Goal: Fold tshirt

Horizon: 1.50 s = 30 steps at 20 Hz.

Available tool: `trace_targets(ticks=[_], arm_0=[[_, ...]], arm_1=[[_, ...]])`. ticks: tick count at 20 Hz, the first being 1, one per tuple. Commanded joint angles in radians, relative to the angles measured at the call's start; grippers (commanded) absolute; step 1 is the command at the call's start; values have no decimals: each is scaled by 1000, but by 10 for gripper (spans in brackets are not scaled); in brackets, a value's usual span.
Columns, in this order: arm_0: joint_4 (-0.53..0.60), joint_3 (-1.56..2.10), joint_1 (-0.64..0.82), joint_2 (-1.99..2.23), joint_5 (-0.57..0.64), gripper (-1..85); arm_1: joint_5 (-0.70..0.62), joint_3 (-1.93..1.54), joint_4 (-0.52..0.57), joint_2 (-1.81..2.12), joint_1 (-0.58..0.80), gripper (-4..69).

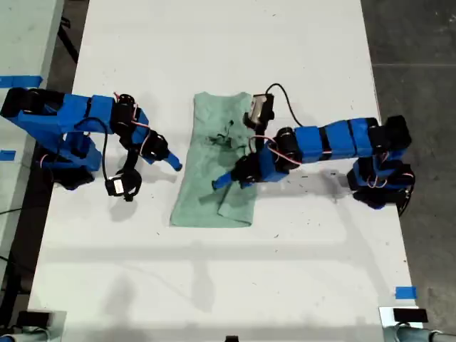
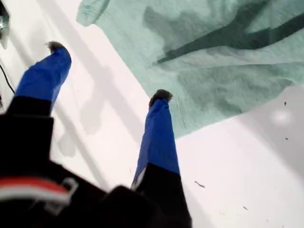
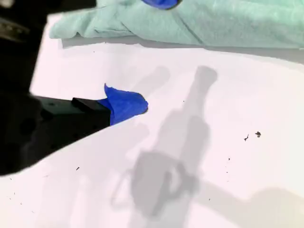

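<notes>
The tshirt [image 1: 214, 121] is laid on the worktop [image 1: 285, 249] just ahead of my first gripper [image 2: 109, 70], whose jaws are spread wide and empty. My second gripper [image 3: 126, 104] is held short of the cloth, and its opening cannot be judged.

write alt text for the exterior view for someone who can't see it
Seen from overhead, a pale mint-green tshirt, folded into a narrow strip, lies mid-way across a white table between two blue robot arms. The arm from the exterior view's right reaches over the cloth; the other arm's pincer hovers over bare table beside it.
</notes>
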State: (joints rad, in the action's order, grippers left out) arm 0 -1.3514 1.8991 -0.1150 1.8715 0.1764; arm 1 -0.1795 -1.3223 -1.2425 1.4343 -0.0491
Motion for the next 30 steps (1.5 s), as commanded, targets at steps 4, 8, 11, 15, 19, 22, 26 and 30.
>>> trace_targets(ticks=[4,8,11,15,19,22,26,30], arm_0=[[9,-87,-78,35,-49,268],[129,-229,-167,-127,-67,259],[259,-285,-204,-276,-71,258],[330,-258,-218,-408,-132,258],[350,-190,-218,-440,-198,195],[396,-132,-222,-445,-239,1],[580,-38,-216,-535,-265,1],[298,-207,-209,-443,-275,1]], arm_1=[[-8,-40,-98,179,6,304],[-5,-66,-107,184,8,304],[-8,-72,-106,183,11,302],[-8,-77,-104,183,6,301],[2,-104,-89,183,-5,298],[9,-138,-61,183,-9,293],[17,-179,-31,183,-11,289],[20,-192,-21,184,-11,287]])
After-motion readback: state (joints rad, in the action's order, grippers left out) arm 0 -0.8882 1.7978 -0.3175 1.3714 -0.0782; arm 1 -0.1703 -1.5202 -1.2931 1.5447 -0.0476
